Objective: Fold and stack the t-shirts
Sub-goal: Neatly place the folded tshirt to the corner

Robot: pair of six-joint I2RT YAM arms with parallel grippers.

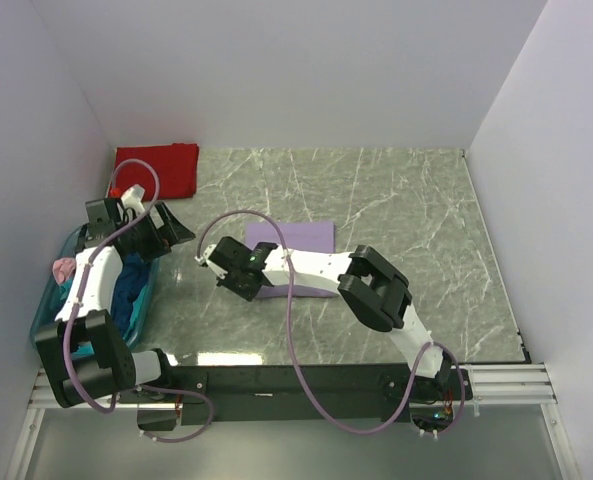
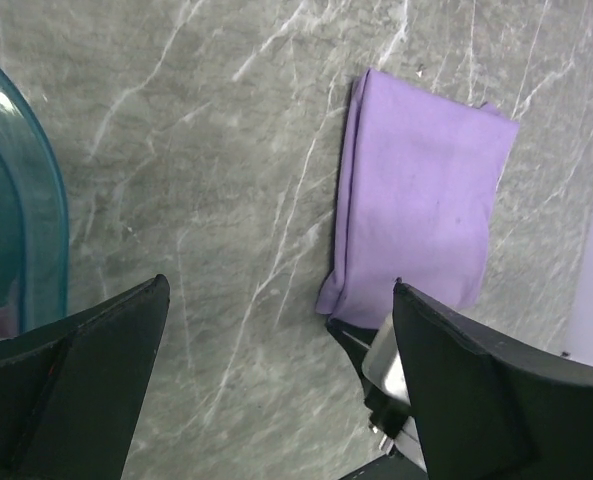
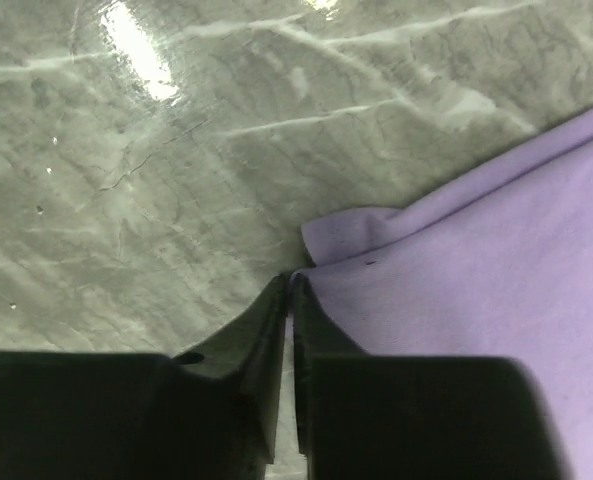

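A folded light purple t-shirt (image 1: 298,235) lies mid-table; it also shows in the left wrist view (image 2: 421,200) and the right wrist view (image 3: 496,290). My right gripper (image 1: 248,288) is low at the shirt's near left corner. Its jaws (image 3: 291,280) are shut, with the corner's edge pinched at the tips. My left gripper (image 1: 172,228) hovers open and empty (image 2: 281,290) over bare table between the tub and the purple shirt. A folded red t-shirt (image 1: 161,168) lies at the far left corner. A dark blue shirt (image 1: 131,290) and a pink one (image 1: 66,268) sit in the tub.
A translucent teal plastic tub (image 1: 44,305) stands at the left edge, and its rim shows in the left wrist view (image 2: 21,220). White walls enclose the marbled table (image 1: 406,220) on three sides. Purple cables loop over both arms.
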